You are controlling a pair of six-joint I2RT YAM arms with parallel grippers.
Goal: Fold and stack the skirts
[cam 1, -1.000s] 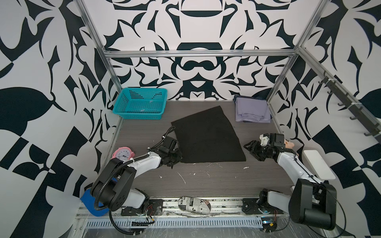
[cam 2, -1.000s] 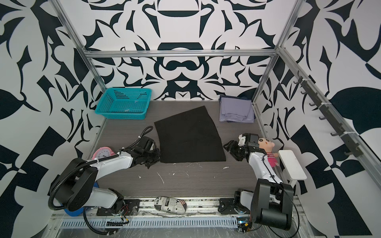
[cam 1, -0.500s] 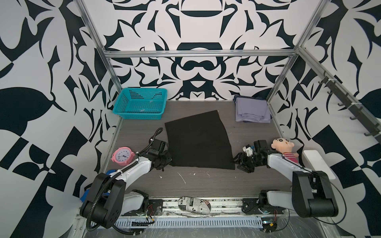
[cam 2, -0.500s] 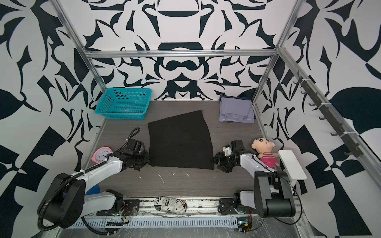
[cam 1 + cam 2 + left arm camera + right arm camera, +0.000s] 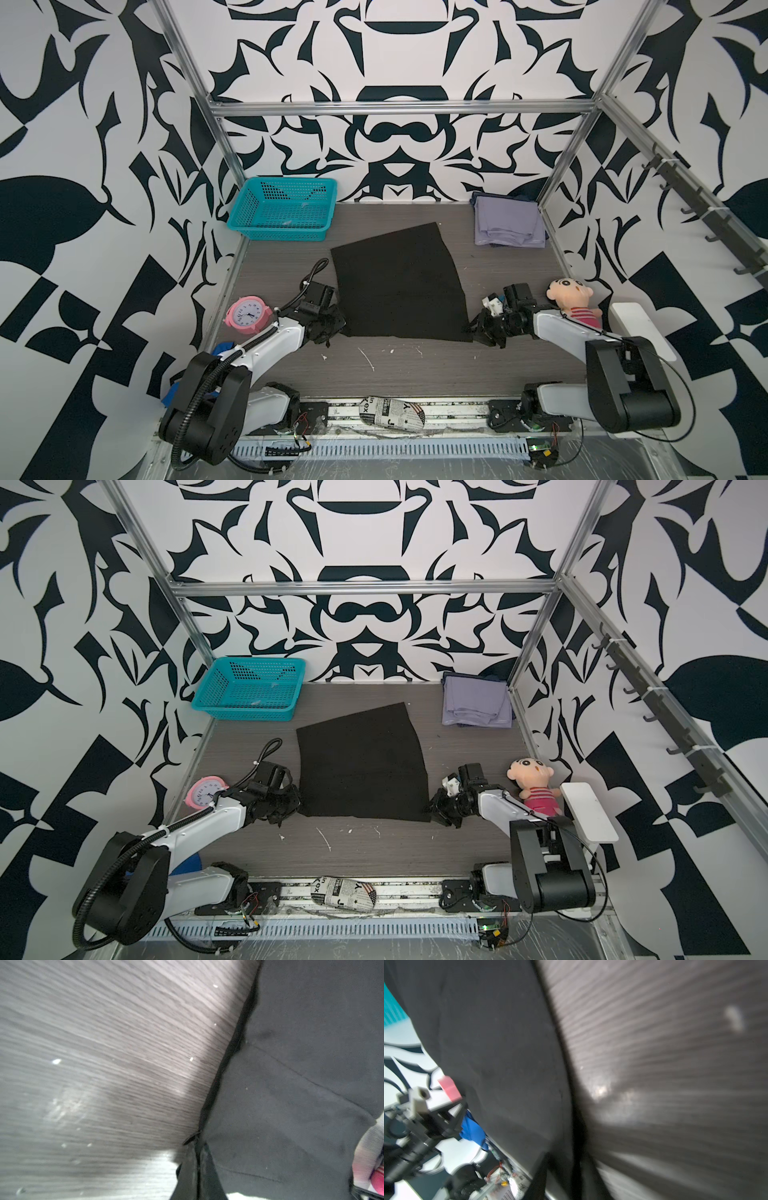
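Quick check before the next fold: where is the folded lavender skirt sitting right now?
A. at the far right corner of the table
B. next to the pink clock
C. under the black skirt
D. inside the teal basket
A: in both top views the lavender skirt lies folded at the far right corner of the table, apart from the black skirt in the middle and across from the teal basket.

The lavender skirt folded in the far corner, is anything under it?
Along the far edge of the lavender skirt, a strip of dark blue cloth shows, apparently beneath it. The rest is covered.
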